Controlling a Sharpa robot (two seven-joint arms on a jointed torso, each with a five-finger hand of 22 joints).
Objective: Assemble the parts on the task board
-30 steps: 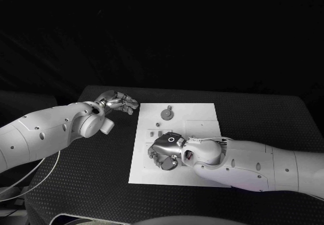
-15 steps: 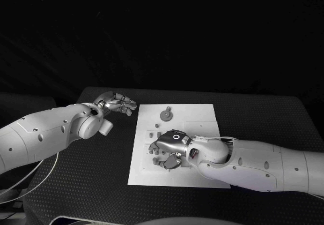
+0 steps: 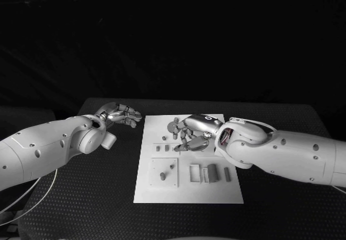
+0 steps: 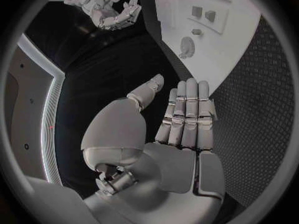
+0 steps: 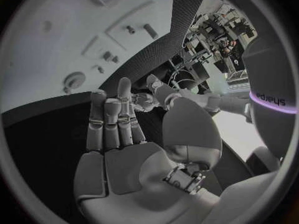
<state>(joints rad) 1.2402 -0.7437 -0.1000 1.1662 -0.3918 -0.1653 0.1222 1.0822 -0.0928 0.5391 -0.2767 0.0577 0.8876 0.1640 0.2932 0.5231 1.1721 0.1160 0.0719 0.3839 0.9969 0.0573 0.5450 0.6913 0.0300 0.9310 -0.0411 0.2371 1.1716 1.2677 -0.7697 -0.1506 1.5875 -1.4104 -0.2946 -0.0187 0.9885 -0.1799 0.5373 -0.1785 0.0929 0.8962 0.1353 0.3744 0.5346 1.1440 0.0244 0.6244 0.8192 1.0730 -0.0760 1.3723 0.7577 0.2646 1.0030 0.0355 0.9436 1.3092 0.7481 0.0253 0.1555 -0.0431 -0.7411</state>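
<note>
The task board (image 3: 216, 192) lies flat in the middle of the black table (image 3: 288, 120), its long sides running from the table's near edge toward its far edge. Small parts sit on it: a round disc-like part (image 4: 186, 47) near the board's far edge, a row of short pegs (image 3: 163, 147) below that toward the board's left edge, two pegs standing on a square plate at the near left, and two open white trays, a thick grey block and a thin grey bar side by side at the board's near right.

The right hand (image 3: 189, 134) hangs over the far part of the board, palm down, its fingers (image 3: 192, 145) loosely curled over the area by the disc-like part and the pegs. In the head view I cannot tell whether they touch any part. The right wrist view shows that hand's fingers (image 5: 112, 119) straight and lying close together with the thumb set apart, and nothing between them.

The left hand (image 3: 121, 114) is off the board, above the table near its far left corner and just beside the board's far left corner. The left wrist view shows its fingers (image 4: 187, 114) extended side by side, the thumb (image 4: 144, 90) angled away, the palm bare and nothing held
</note>
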